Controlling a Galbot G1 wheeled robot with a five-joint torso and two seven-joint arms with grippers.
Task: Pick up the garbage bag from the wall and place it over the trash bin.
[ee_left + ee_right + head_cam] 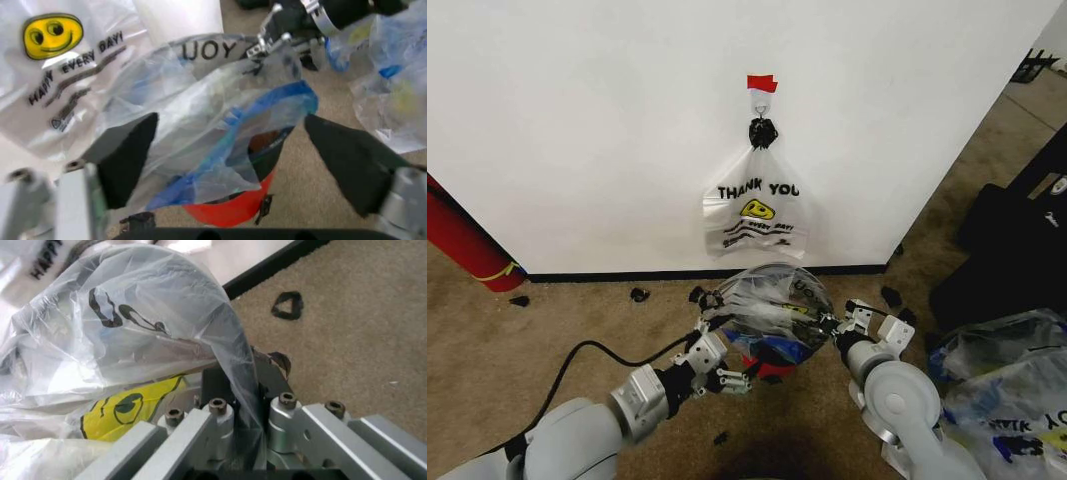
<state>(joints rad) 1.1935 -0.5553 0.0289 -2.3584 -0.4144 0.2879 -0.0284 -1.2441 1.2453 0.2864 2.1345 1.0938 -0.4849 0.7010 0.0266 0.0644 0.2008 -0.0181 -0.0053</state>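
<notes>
From the head view, the garbage bag [772,315] is draped over the trash bin [767,362] below the wall [607,130], between both grippers. The left wrist view shows the left gripper [227,165] spread wide around bag and red base. The right wrist view shows the right gripper [243,412] pinching the plastic.

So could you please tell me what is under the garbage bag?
Under the garbage bag, held by the right gripper, the trash bin shows its red base and some dark mesh. Plastic covers its rim.
</notes>
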